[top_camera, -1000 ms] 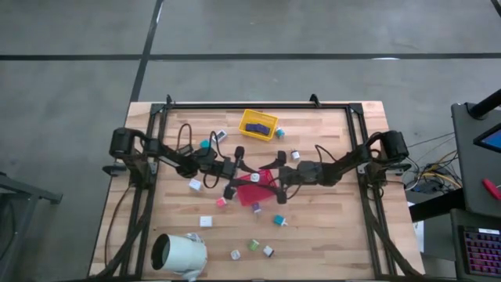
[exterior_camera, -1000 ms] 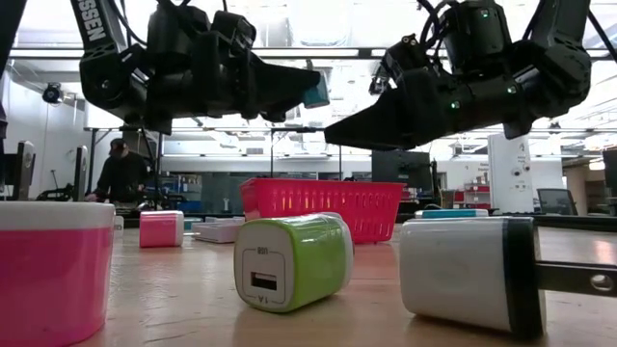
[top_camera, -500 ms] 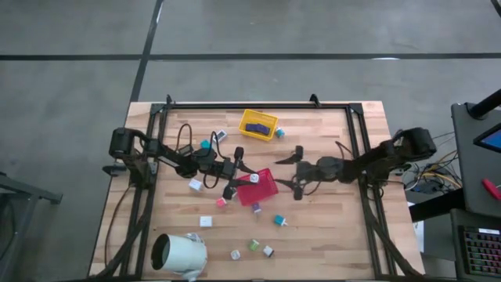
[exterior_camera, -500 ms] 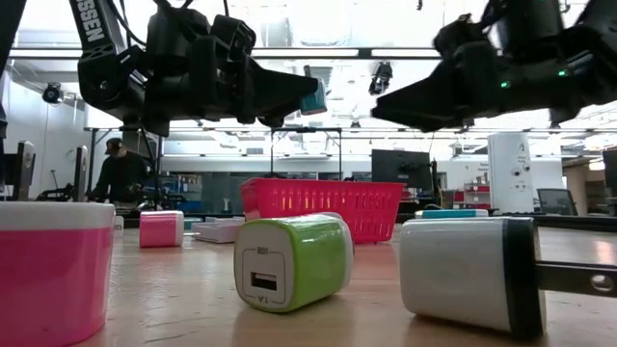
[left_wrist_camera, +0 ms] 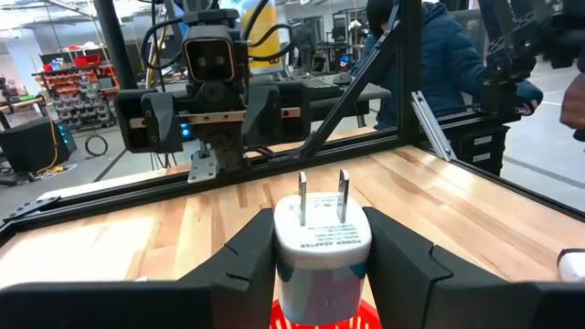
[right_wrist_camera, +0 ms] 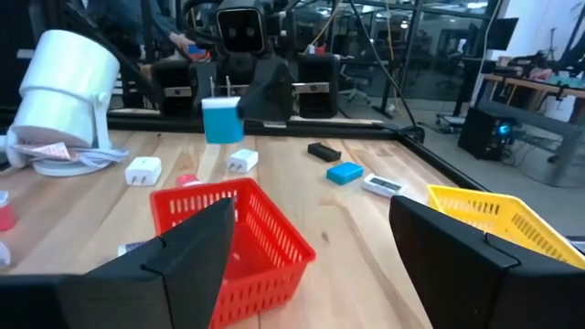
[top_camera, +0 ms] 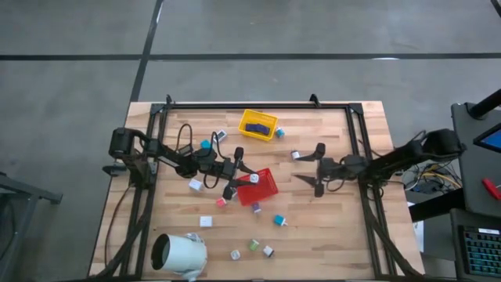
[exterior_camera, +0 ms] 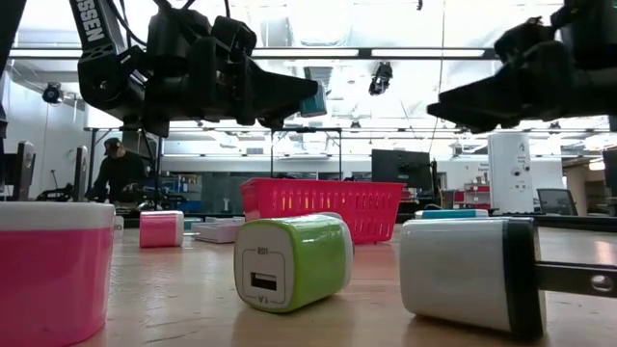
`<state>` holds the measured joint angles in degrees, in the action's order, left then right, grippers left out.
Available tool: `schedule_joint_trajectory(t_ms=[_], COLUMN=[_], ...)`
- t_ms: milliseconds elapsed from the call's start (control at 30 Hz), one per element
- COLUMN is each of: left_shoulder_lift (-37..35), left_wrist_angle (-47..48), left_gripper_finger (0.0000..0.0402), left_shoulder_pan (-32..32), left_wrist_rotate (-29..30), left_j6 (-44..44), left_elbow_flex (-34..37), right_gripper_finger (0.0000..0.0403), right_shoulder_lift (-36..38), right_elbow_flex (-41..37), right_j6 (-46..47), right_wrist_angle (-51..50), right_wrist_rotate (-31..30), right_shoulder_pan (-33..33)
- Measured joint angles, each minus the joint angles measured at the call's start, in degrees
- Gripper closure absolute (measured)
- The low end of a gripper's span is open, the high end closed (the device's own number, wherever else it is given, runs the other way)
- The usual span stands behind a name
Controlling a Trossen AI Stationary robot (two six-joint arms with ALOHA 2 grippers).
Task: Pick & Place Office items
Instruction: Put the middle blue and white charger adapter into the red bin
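Charger (left_wrist_camera: 322, 245) pinched between the fingers of my left gripper (top_camera: 249, 177), which is hanging over the back-left part of the red tray (top_camera: 264, 192) at the table's middle; the wrist camera is showing a white plug-in block with its two prongs pointing straight up, while the opposite camera is showing the same piece's teal face. I am keeping my right gripper (top_camera: 315, 166) spread wide and holding nothing, off to the right of the tray with bare wood between them. I am judging the risk to be in the release: the piece is sitting close to the tray's edge rather than over its centre, so letting go here could be bouncing it off the rim onto the table among the loose items (top_camera: 279, 221) scattered nearby. The grip is also looking shallow on a smooth body, so a jolt could be twisting it free early. The yellow tray (top_camera: 269, 121) at the back is standing well apart.
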<state>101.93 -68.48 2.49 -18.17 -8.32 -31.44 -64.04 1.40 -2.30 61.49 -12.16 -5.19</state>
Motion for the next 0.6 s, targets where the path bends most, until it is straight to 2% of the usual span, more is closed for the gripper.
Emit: schedule_joint_trajectory(t_ms=[167,400,600], left_shoulder_lift=[0.0,0.0,0.0], left_wrist_angle=[0.2,1.1,6.5], left_gripper_finger=[0.0270,0.0270,0.0270], left_shoulder_pan=[0.0,0.0,0.1], left_wrist_rotate=[0.1,0.1,0.2], left_j6=[0.0,0.4,2.2], left_elbow_flex=[0.0,0.0,-0.9], right_gripper_finger=[0.0122,0.0132,0.0139], right_shoulder_lift=[3.5,4.4,4.3], right_elbow_flex=[-0.9,-0.8,-0.8], right_j6=[0.4,0.4,0.4], right_wrist_angle=[-3.1,-4.5,-4.5], right_wrist_rotate=[-0.9,-1.5,-1.5], right_shoulder_pan=[0.0,0.0,0.0])
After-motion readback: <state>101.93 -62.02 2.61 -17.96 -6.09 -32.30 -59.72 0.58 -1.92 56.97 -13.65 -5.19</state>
